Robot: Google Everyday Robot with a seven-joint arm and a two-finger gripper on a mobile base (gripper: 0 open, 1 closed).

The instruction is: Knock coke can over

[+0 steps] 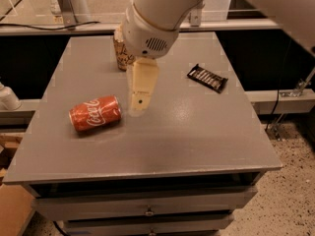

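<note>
Camera view: gripper [137, 105] beside coke can [95, 113], seemingly apart.

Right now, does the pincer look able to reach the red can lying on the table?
Probably yes. The pincer hangs close beside one end of the red can, with nothing between them. The brown can and the snack bar sit farther back, out of the way.
</note>
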